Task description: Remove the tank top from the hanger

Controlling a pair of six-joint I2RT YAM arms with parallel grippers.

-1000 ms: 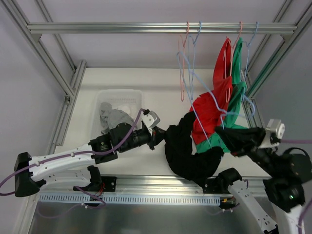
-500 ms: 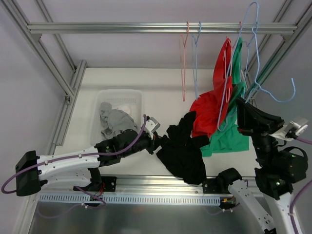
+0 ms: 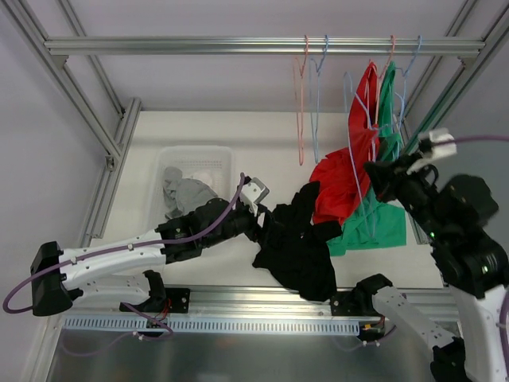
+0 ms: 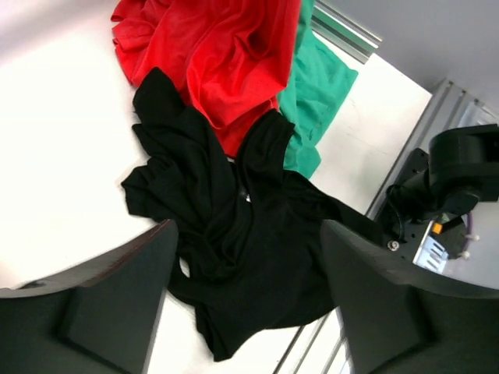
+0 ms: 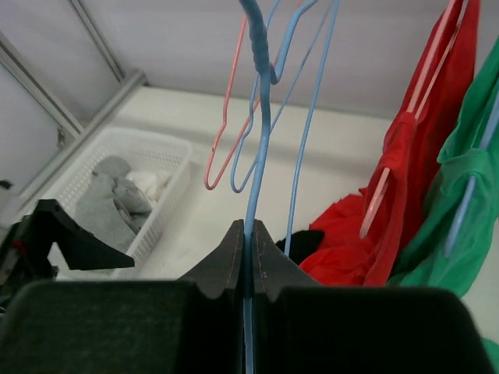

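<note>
Black tank top (image 3: 296,248) lay crumpled on the white tabletop (image 3: 238,135), near the front edge and between the two arms. Its upper edge touched the lower folds of a red garment (image 3: 340,185) and a green garment (image 3: 380,223). Both of these hung from hangers on the overhead rail (image 3: 199,46) and draped onto the tabletop.

Left claw (image 4: 248,234) sat low at the tank top's left side. Its fingers (image 4: 117,308) were spread wide, with black cloth showing in the gap between them. No pinch on the cloth was visible.

Right claw (image 5: 249,227) was raised at the right, beside the hanging garments. Its jaws were pressed together on the wire of a blue hanger (image 5: 262,140), which stood roughly upright above them. In the top view the hanger's hook sat below the rail. The tank top lay off this hanger, down and to the left of it.

An empty pink hanger (image 3: 300,103) hung from the rail, left of the red garment. A white basket (image 3: 224,159) stood at the back left of the tabletop, holding grey cloths (image 3: 184,192).
</note>
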